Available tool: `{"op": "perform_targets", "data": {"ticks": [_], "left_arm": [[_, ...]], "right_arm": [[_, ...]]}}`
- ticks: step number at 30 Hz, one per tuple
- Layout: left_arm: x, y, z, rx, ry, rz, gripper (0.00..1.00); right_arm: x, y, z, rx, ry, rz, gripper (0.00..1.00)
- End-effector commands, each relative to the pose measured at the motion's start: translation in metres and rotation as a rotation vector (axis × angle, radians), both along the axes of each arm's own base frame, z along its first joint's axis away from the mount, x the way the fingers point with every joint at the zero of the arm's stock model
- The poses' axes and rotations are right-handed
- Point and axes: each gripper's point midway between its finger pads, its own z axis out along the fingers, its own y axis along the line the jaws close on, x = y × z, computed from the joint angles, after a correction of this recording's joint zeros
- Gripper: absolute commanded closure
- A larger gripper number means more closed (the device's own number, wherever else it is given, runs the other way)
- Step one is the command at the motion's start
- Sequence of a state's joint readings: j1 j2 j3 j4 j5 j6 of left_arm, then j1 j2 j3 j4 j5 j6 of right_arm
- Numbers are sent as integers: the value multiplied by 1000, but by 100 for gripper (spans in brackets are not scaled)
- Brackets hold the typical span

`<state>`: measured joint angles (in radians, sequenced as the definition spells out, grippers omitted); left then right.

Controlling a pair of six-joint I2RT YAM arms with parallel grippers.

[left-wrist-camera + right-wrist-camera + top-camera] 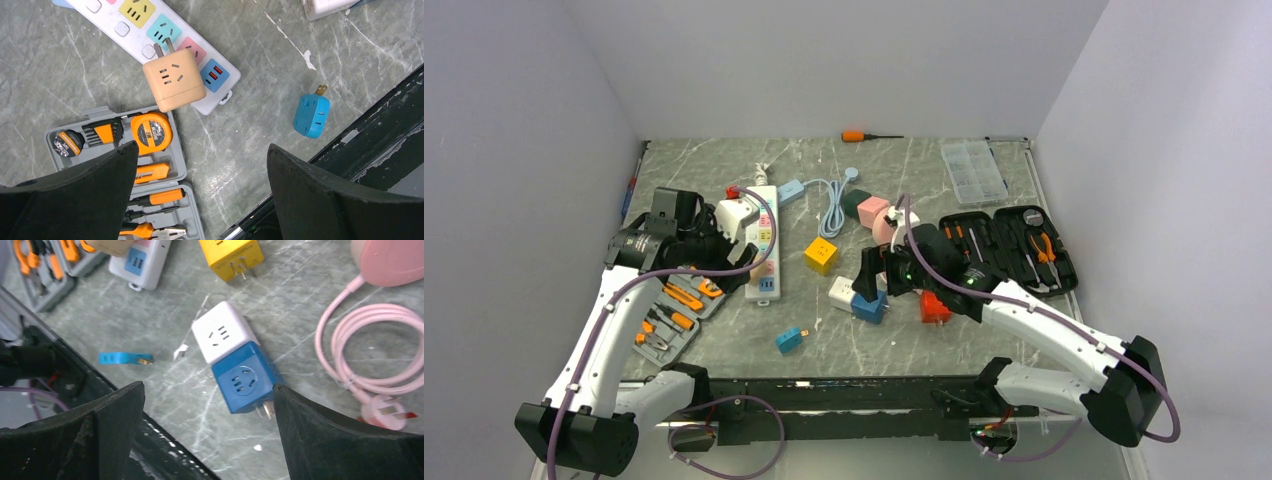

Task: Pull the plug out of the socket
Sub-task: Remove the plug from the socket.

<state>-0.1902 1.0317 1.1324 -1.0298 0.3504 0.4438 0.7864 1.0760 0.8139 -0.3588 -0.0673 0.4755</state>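
The long white power strip (102, 22) with pastel outlets lies at the left of the table (762, 250); its end also shows in the right wrist view (142, 260). A peach cube plug (173, 86) lies tilted on the strip's end. Its metal prongs are bare, with their tips by the teal outlet. I cannot tell whether the tips are still inside. My left gripper (202, 195) is open and empty, above the table just short of the plug (724, 258). My right gripper (207, 435) is open and empty near a blue cube (874, 278).
A grey tool case (165, 200) lies under the left gripper. A small blue adapter (311, 115) lies near the front edge. White (222, 332) and blue (245, 382) cubes, a yellow cube (231, 255) and a pink charger with cord (385, 260) lie mid-table. A black tool case (1009, 250) lies at right.
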Motion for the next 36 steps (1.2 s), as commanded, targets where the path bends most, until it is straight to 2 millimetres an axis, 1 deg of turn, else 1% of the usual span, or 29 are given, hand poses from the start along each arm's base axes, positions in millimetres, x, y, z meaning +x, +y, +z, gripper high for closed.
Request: {"op": "perform_targets", "data": {"ticks": [1,7,15,19,24,28,30,33,36], "left_arm": [[1,-1,5,-7,-22,-18,1],[-2,0,4,0,-24,-23,1],[-4,1,5,6,-20,-27,1],[-3,3,6,14,-27,-25,1],[-5,3,5,18,-25,-27,1],[-6,5,6,27,-33,-29,1],[-6,5,8,26,-43,-32,1],[-8,4,10,23,-46,-46,1],[-11,4,10,28,-51,-64,1]], "right_arm": [[2,-16,-24,-146,-78,71,0],[3,-10,-51,-159,-128,117,0],[8,7,-71,-197,-153,201,0],[10,10,-87,-240,-141,228,0],[3,17,-107,-293,-122,273,0],[-9,23,-120,-328,-114,311,0],[-9,23,-121,-338,-124,298,6],[-12,20,-122,-340,-112,284,23],[-8,16,-118,-345,-128,252,37]]}}
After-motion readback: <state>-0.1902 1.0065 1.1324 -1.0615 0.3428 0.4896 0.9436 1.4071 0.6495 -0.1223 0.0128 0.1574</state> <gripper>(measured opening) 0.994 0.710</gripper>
